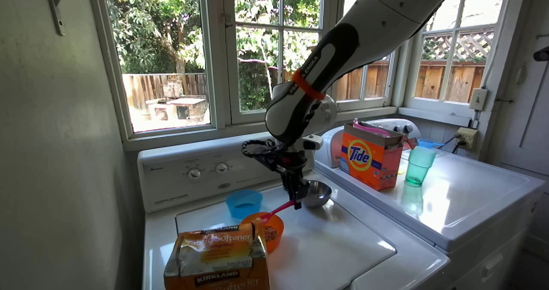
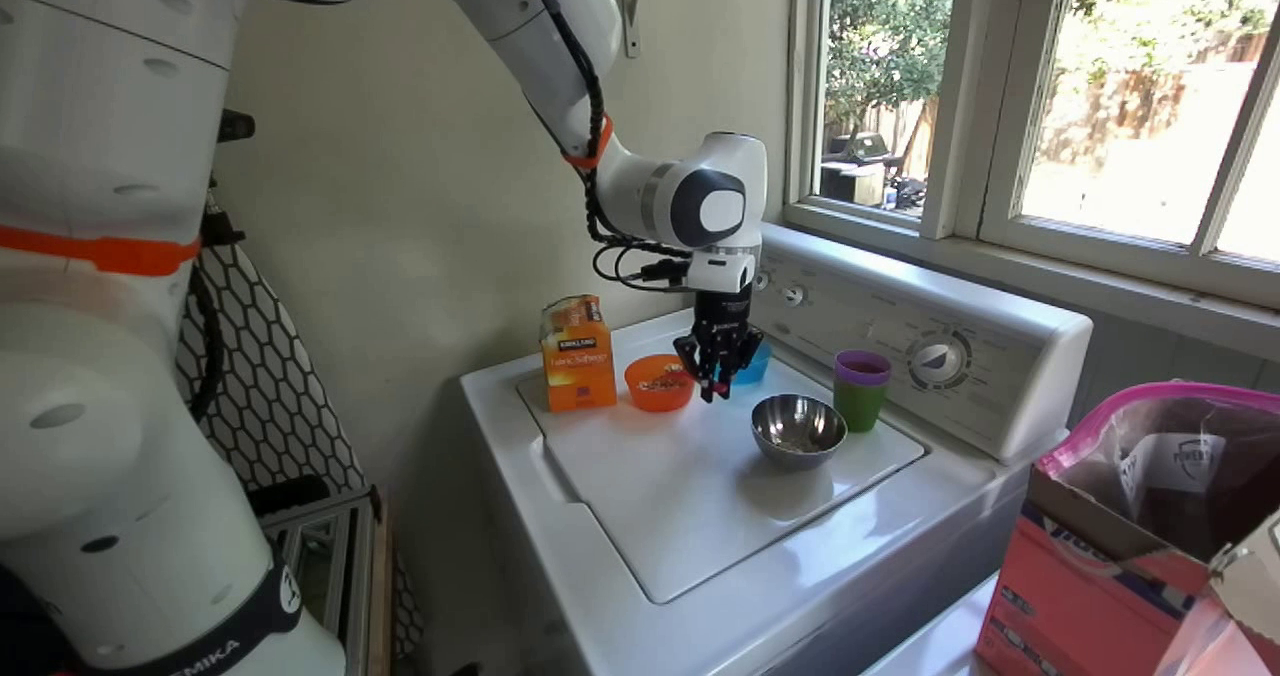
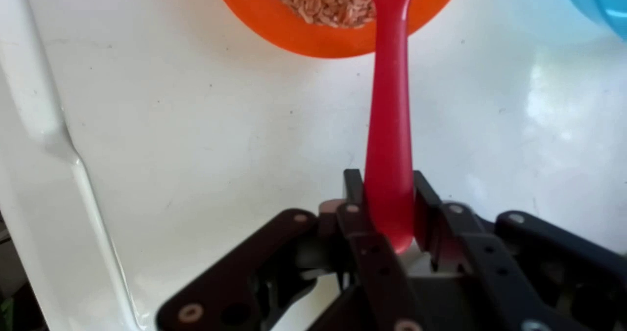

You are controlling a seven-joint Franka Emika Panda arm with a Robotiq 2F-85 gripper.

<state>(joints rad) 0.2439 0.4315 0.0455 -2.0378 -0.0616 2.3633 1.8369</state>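
Red plastic spoon (image 3: 391,115): handle clamped in the gripper (image 3: 388,194), crossing the rim of the orange round bowl (image 3: 318,42); head appears to sit inside. Open, glossy white surface (image 3: 245,140) flanks the handle.

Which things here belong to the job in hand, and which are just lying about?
In the job, it seems:
gripper, holding the red spoon by its handle
orange bowl, under the spoon's head
flakes in that bowl
steel bowl, likely where the flakes go

Apparently just lying about:
blue bowl
fabric softener box
Tide box
stacked purple and green cups
teal cup
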